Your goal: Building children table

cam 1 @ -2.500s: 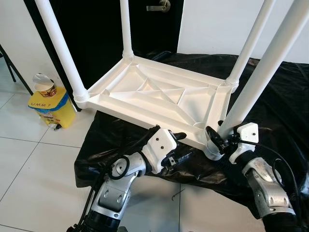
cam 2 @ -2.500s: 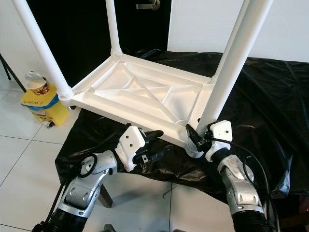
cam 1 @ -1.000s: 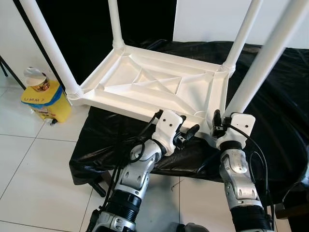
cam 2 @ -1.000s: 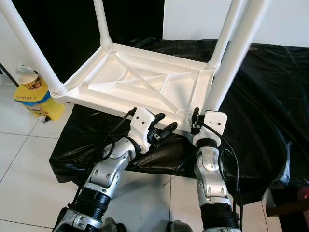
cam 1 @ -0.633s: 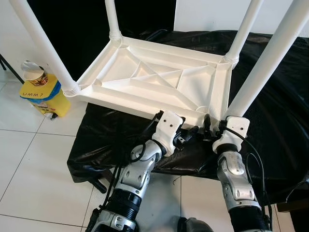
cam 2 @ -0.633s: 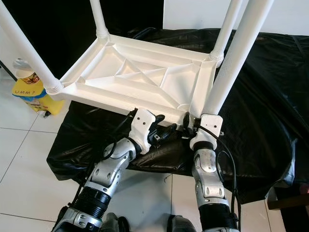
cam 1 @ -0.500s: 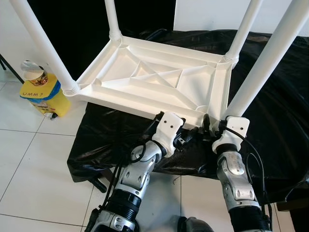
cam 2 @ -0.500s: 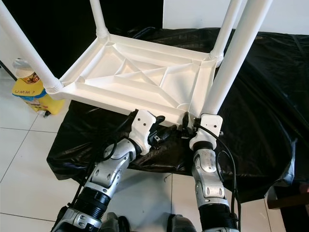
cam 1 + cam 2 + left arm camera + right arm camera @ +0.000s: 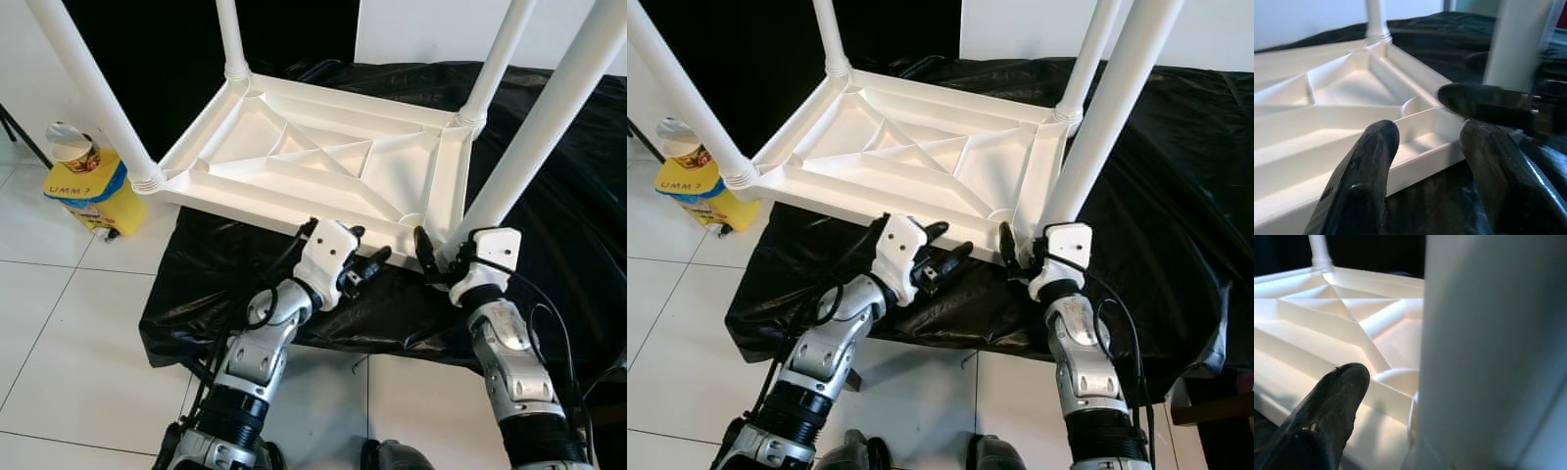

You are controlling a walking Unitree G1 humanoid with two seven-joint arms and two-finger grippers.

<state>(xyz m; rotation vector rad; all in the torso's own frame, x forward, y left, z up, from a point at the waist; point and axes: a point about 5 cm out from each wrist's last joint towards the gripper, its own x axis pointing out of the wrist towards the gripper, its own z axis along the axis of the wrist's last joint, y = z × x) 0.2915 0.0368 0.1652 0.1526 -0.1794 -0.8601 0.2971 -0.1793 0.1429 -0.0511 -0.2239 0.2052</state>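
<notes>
Children's table (image 9: 323,166), white plastic, lies upside down on a black sheet (image 9: 549,196) spread over a low support, its ribbed underside facing up and 4 legs standing in the corner sockets. The right hand (image 9: 436,266) sits at the base of the near-right leg (image 9: 529,147), 1 black finger showing beside the tube in its wrist view; whether it is clamped on the leg or just resting against it, I cannot tell. The left hand (image 9: 364,264) hovers at the near edge of the tabletop, fingers (image 9: 1369,166) spread wide and holding nothing. A yellow container (image 9: 93,191) stands on the tiled floor (image 9: 59,323) off to the left. My guess is the last leg is being seated; next it probably needs pressing or twisting fully home while the left hand steadies the frame.
</notes>
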